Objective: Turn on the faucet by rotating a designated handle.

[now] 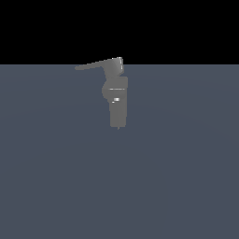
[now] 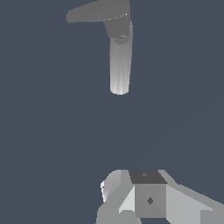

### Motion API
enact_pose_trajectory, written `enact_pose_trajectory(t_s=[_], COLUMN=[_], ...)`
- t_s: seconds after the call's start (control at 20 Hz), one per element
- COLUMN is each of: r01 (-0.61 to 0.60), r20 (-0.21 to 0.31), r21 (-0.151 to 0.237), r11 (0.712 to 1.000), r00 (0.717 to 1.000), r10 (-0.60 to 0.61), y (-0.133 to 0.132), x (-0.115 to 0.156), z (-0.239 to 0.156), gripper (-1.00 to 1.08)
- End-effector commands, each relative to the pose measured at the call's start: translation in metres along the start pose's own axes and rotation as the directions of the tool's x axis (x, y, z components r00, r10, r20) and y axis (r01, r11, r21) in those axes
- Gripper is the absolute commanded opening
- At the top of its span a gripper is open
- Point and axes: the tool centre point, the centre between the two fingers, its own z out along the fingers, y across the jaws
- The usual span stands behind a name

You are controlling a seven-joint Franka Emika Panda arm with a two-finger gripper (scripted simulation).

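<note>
The faucet point(image 1: 118, 100) is a matte grey upright fixture standing on the dark floor, with a rounded bulge at mid height and a thin pin at its lower tip. The handle point(image 1: 95, 64) is a thin tapering lever reaching from the top block toward the exterior view's left. In the wrist view the faucet's round body point(image 2: 120, 65) and the handle point(image 2: 96, 12) lie well ahead of my gripper point(image 2: 130, 178), apart from it. The fingers point(image 2: 148, 197) sit together with no gap showing and hold nothing. The gripper does not show in the exterior view.
A flat dark blue-grey floor point(image 1: 177, 177) spreads around the faucet, with black background point(image 1: 186, 28) beyond its far edge.
</note>
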Motion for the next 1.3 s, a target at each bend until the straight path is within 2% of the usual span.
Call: enact_pose_trajectory(t_s=[0.0,0.45,0.85,1.25], r01=[0.000,0.003,-0.023,-0.119], r20=[0.000,-0.029,-0.025,-0.009], r21=[0.000,-0.041,-0.033,-0.013], r11=[1.000,0.999,0.999,0.993], r00=[1.000,1.000,0.999,0.993], r10=[0.000,-0.004,0.022,0.119], y=[0.000,0.008,0.006,0.002], x=[0.000,0.007,0.013,0.037], z=[0.000,-0.007,-0.007,-0.008], gripper=[-1.00,-1.00,-1.00,-1.00])
